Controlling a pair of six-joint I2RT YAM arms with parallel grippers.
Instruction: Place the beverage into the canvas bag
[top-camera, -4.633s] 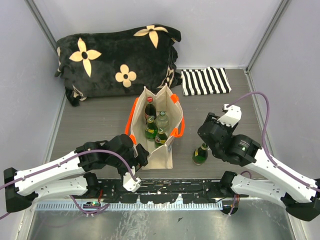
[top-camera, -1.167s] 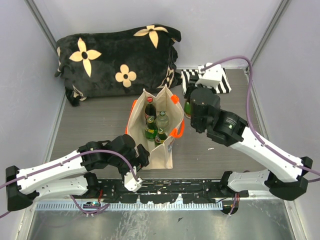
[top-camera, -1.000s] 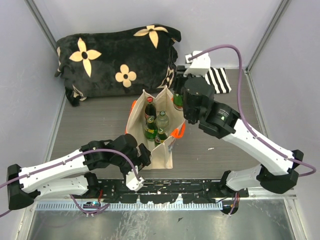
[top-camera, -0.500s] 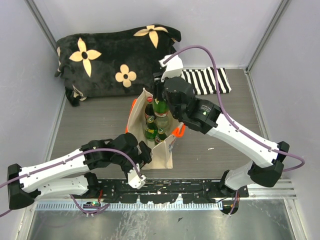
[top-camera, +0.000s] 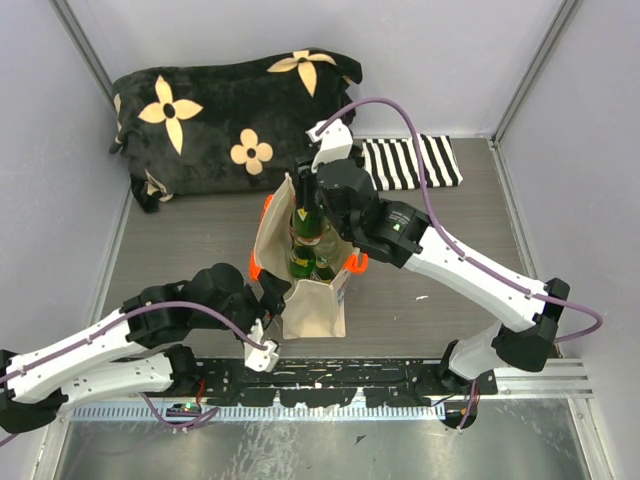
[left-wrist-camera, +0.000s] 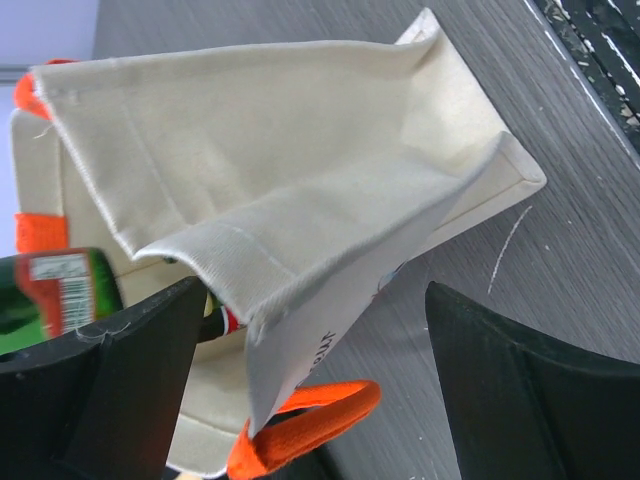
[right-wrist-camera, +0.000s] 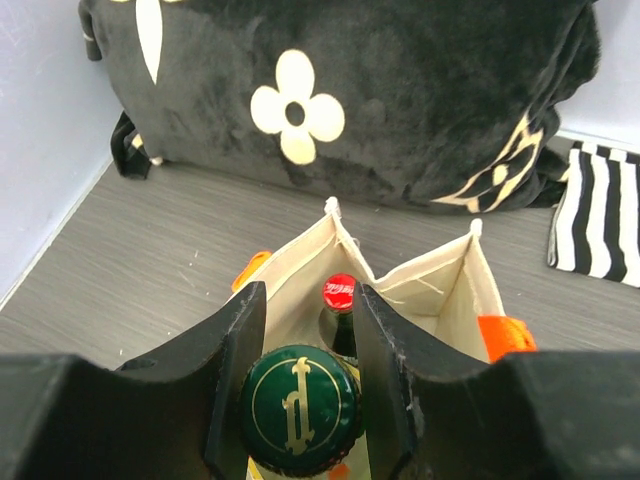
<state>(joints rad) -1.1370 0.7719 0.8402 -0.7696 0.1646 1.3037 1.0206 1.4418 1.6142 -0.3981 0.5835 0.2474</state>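
Grey wood-grain tabletop (top-camera: 180, 250), carrying canvas bag (top-camera: 315, 300): beige, orange handles, upright, mouth open. Green beverage bottle (right-wrist-camera: 300, 410), green cap, upright over bag mouth, clamped at the neck by right end effector (right-wrist-camera: 305, 375). Red-capped bottle (right-wrist-camera: 338, 292) inside bag. Left end effector (left-wrist-camera: 310, 390) at bag's near corner, fingers spread apart, cloth wall between them. Black flowered cushion (top-camera: 230, 120) behind bag. Striped cloth (top-camera: 410, 162) behind bag, to its right.

We view the whole table (top-camera: 190, 250) from high above its near edge. Both wrist cameras sit close to the canvas bag (left-wrist-camera: 280, 180), which all three views share.
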